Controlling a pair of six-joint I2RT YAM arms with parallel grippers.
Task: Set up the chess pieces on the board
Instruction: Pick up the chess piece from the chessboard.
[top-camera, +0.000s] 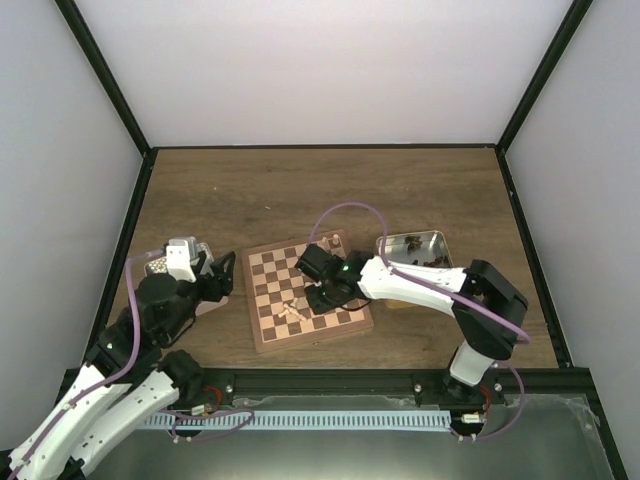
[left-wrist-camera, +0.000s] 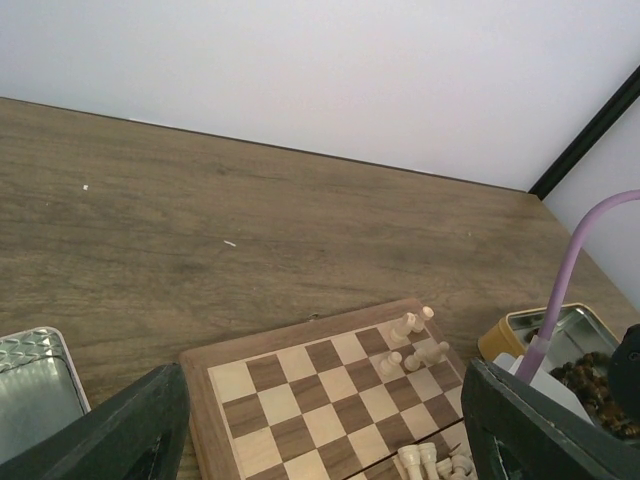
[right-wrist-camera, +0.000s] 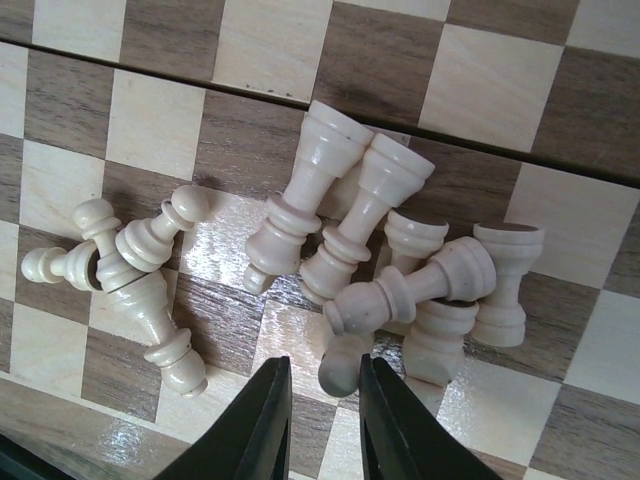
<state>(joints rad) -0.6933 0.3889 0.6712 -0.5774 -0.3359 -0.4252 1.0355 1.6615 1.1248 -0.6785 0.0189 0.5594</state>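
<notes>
Chess pieces (right-wrist-camera: 355, 215) toppled on board (right-wrist-camera: 480, 80) just beyond right hand (right-wrist-camera: 322, 375).

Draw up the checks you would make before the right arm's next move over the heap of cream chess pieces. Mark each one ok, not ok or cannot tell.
1. Right hand is low over the heap of cream pieces, fingers close together: ok.
2. One piece alone between its fingers: cannot tell; a piece's rounded end sits at the tips and others overlap it.
3. Cream pieces upright on their own squares: not ok; they lie toppled across each other.
4. Left hand is open, empty and beside the board's left edge, away from the right arm: ok.
5. Board lies flat on the table: ok.
</notes>
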